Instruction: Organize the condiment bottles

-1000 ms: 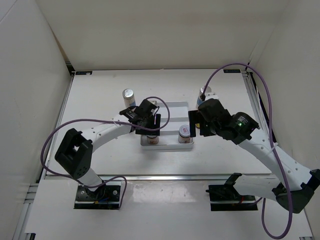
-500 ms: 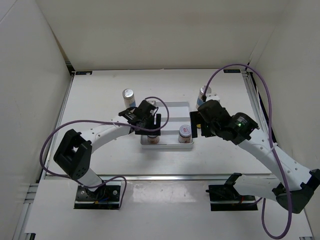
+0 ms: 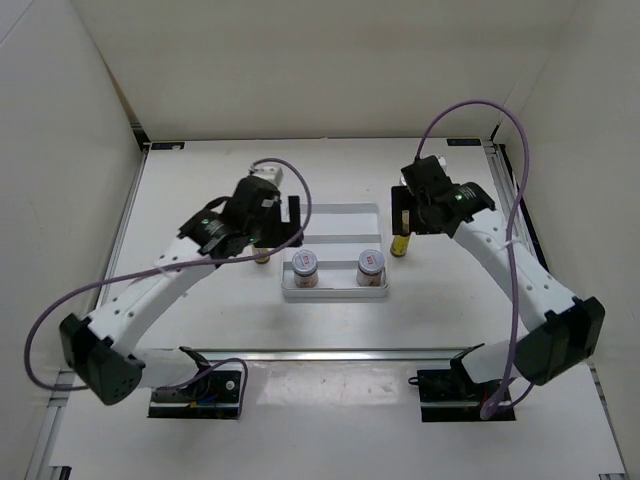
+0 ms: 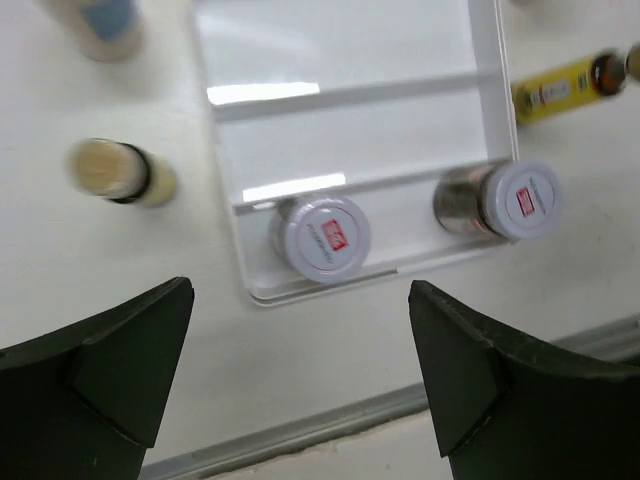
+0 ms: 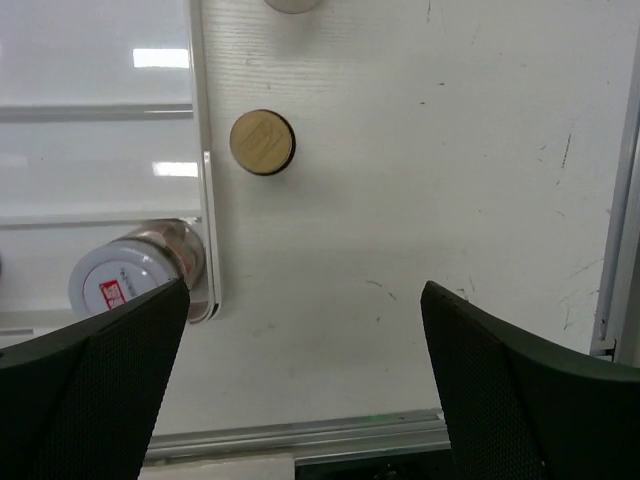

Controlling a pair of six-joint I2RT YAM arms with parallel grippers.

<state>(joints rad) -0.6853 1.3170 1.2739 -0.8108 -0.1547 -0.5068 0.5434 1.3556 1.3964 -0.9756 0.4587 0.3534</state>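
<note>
Hanging above the table (image 3: 200, 170), both grippers were seen spread wide and empty. The left gripper (image 4: 300, 288) was held over the near left corner of the tray (image 4: 490, 100), its fingers released and nothing grasped between them. The right gripper (image 5: 305, 288) was held over bare table just right of the tray, its fingers likewise parted and nothing gripped.

Two jars were seen upright in the nearest compartment of the tray. The left jar (image 3: 305, 266) was placed towards the left end of that compartment. The right jar (image 3: 371, 264) was placed at its right end, close by the right wall.

Both yellow bottles were seen outside the tray, on the table. The left yellow bottle (image 4: 120, 172) was stood upright just left of the tray's left wall. It was blurred in the left wrist view and largely hidden under the left gripper from above. The right yellow bottle (image 3: 400, 243) was stood upright just beside the right wall, level with the middle compartment; whether it touched the wall could not be told.

A blue-label bottle (image 4: 100, 25) was seen on the table beyond the left yellow bottle, off the tray's far left corner, blurred and cut by the frame edge. A pale round edge was caught at the top of the right wrist view, too little of it shown to be named.
</note>
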